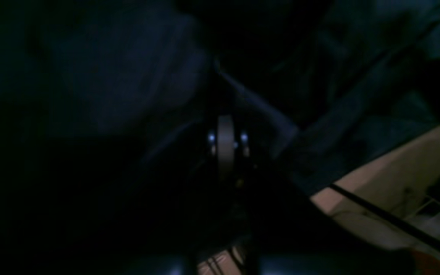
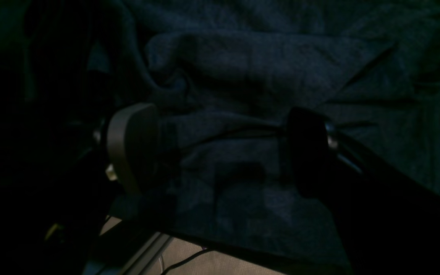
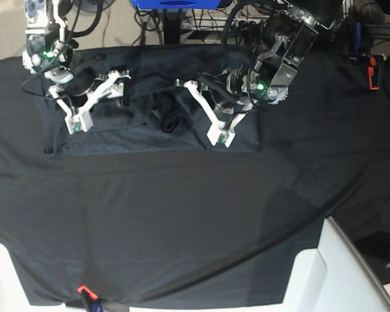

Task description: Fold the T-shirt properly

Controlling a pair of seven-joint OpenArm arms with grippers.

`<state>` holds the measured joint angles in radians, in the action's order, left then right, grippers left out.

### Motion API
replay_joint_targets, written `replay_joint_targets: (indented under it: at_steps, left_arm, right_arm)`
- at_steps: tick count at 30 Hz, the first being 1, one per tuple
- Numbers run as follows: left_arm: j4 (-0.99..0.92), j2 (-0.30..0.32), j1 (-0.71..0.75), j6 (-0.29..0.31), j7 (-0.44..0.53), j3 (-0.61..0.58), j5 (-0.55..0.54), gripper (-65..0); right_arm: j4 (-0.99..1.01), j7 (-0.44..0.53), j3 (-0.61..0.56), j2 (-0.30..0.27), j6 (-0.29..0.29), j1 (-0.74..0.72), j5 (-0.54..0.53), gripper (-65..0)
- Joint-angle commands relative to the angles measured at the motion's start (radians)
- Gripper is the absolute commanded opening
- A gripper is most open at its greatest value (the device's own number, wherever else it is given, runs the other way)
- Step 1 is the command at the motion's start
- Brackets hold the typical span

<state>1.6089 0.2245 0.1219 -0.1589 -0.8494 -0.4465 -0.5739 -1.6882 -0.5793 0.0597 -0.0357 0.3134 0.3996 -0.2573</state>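
Observation:
The T-shirt lies across the far part of the table, its near edge straight and its middle bunched into dark folds. My right gripper stands open over the shirt's left end. In the right wrist view its fingers are spread wide just above wrinkled blue-grey knit, gripper. My left gripper is shut and low over the shirt's right part. The left wrist view is very dark: the gripper shows closed, with a fabric ridge beside it. Whether cloth is pinched cannot be told.
A big black tablecloth covers the table. White furniture stands at the near right corner and more at the near left. An orange clamp grips the near edge and a red-and-black clamp sits at the far right. Cables and a blue stand lie behind.

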Motion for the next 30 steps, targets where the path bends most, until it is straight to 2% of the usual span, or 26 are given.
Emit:
replay_joint_targets:
  at_steps: [1, 9, 12, 14, 20, 22, 25, 27, 28, 30]
  left_arm:
    - [0.018, -0.003, -0.008, -0.001, 0.012, 0.002, -0.013, -65.0]
    - [0.018, -0.017, -0.04, -0.001, 0.012, -0.156, -0.018, -65.0]
    - [0.038, -0.017, -0.043, -0.001, 0.012, -0.165, -0.018, -65.0]
    - [0.072, -0.006, -0.043, -0.001, 0.012, -0.163, -0.018, -65.0]
    - [0.239, 0.082, -0.005, -0.003, 0.012, -0.143, -0.018, -65.0]
    - [0.294, 0.1, 0.046, -0.003, 0.012, -0.054, -0.018, -65.0]
    - [0.318, 0.111, 0.154, -0.003, 0.012, 0.196, -0.018, -65.0]
    - [0.305, 0.118, 0.227, 0.006, 0.014, 0.375, -0.018, -65.0]
    - [0.305, 0.125, 0.261, 0.029, 0.014, 0.449, -0.016, -65.0]
    - [0.304, 0.151, 0.338, 0.123, 0.019, 0.596, -0.011, -65.0]
  right_arm:
    - [-0.014, 0.014, 0.004, -0.003, 0.007, -0.003, -0.009, -15.5]
    - [-0.014, 0.014, 0.001, -0.003, 0.007, -0.008, -0.009, -15.5]
    - [-0.014, 0.014, -0.001, -0.003, 0.007, -0.009, -0.009, -15.5]
    - [-0.014, 0.014, -0.001, -0.005, 0.007, -0.011, -0.009, -15.5]
    - [-0.04, 0.014, -0.041, -0.019, 0.007, -0.014, 0.0, -15.5]
    - [-0.074, 0.012, -0.1, -0.054, 0.0, -0.02, 0.0, -15.5]
    - [-0.118, 0.005, -0.214, -0.102, -0.004, -0.043, 0.0, -15.5]
    - [-0.123, -0.046, -0.275, -0.114, -0.004, -0.083, 0.0, -15.6]
    - [-0.117, -0.08, -0.297, -0.114, -0.004, -0.106, 0.002, -15.6]
    - [-0.106, -0.137, -0.344, -0.111, -0.004, -0.155, 0.033, -15.6]
